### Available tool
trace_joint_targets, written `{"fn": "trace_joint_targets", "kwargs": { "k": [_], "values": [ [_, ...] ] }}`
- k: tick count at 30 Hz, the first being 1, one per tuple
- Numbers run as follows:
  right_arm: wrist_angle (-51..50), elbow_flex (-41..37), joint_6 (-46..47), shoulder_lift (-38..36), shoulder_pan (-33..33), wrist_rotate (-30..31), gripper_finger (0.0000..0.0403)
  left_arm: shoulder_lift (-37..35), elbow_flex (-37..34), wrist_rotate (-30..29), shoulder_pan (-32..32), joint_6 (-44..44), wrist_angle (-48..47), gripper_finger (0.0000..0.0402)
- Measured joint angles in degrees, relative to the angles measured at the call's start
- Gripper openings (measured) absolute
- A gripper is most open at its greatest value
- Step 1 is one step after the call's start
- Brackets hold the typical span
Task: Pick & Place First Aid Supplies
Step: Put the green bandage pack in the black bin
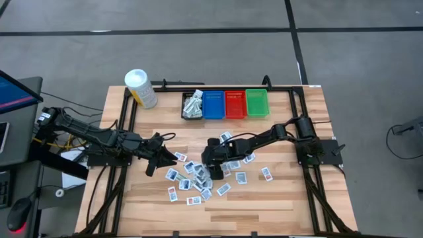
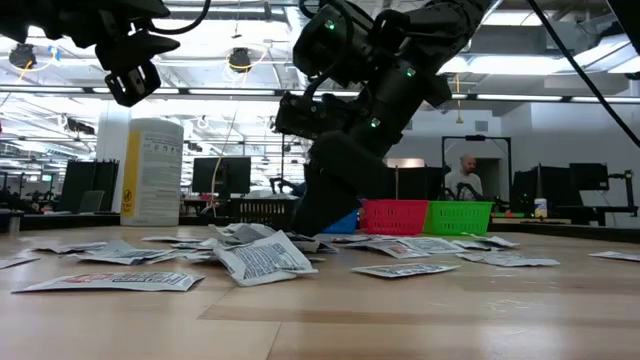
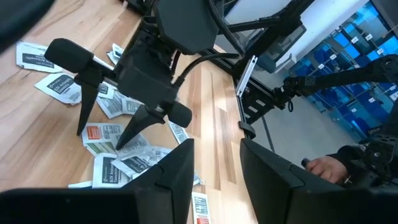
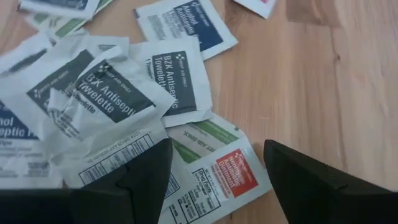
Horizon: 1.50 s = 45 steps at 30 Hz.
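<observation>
High view: first aid packets (image 1: 198, 178) lay scattered flat on the wooden counter (image 1: 284, 198), all on the near side of the bin row, long axes pointing every which way, no common direction. A few more packets sat crumpled inside the black bin (image 1: 192, 106), leftmost in the row, beside the blue bin (image 1: 213, 104), red bin (image 1: 235, 104) and green bin (image 1: 256, 103). White tub with yellow label (image 1: 141, 88) stood upright left of the black bin.

Right pincer (image 1: 213, 162) was down over the packet heap, in front of the blue bin, fingers spread wide, holding nothing. Right wrist view: its two dark fingers (image 4: 146, 177) straddled a red-marked packet (image 4: 217, 177) lying flat, long axis slanting across the wood grain; BZK antiseptic towelette packets (image 4: 109, 93) overlapped beside it, printed faces up, one creased.

Left pincer (image 1: 157, 158) hovered off the counter to the left of the heap, in front of the tub, fingers partly apart, empty. Low view: it hung well above the counter (image 2: 130, 75), clear of the packets.

Counter was light wood planking with a black frame around it. Floor was grey with dark lines. Low view showed an open office behind the bins: monitors, ceiling lights, a person (image 2: 466, 178) at a desk beyond the green bin.
</observation>
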Motion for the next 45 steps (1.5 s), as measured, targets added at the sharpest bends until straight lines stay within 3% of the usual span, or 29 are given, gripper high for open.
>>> {"fn": "trace_joint_targets", "kwargs": {
  "k": [11, 17, 30, 34, 40, 45],
  "values": [
    [-3.9, 1.6, -15.3, 0.0, -0.5, -0.6, 0.0249, 0.0, 0.0, 0.0, 0.0, 0.1, 0.0, 0.0131],
    [-6.7, 1.7, -15.4, -0.1, -1.5, -2.3, 0.0227, 0.0, 0.0, 0.0, 0.0, 0.1, 0.0, 0.0131],
    [-8.8, 1.6, -14.9, -0.1, -2.7, -2.8, 0.0115, 0.0, 0.0, 0.0, 0.0, 0.1, 0.0, 0.0131],
    [-8.8, 1.6, -14.3, 0.0, -3.2, -5.0, 0.0105, 0.0, 0.0, 0.0, 0.0, 0.1, 0.0, 0.0131],
    [-9.8, 1.6, -6.2, 0.0, -3.9, -5.6, 0.0103, 0.0, 0.0, 0.0, 0.0, 0.1, 0.0, 0.0131],
    [-14.9, 2.2, -9.6, -0.1, -3.6, -5.0, 0.0103, 0.0, 0.0, 0.0, 0.0, 0.1, 0.0, 0.0131]
  ]
}}
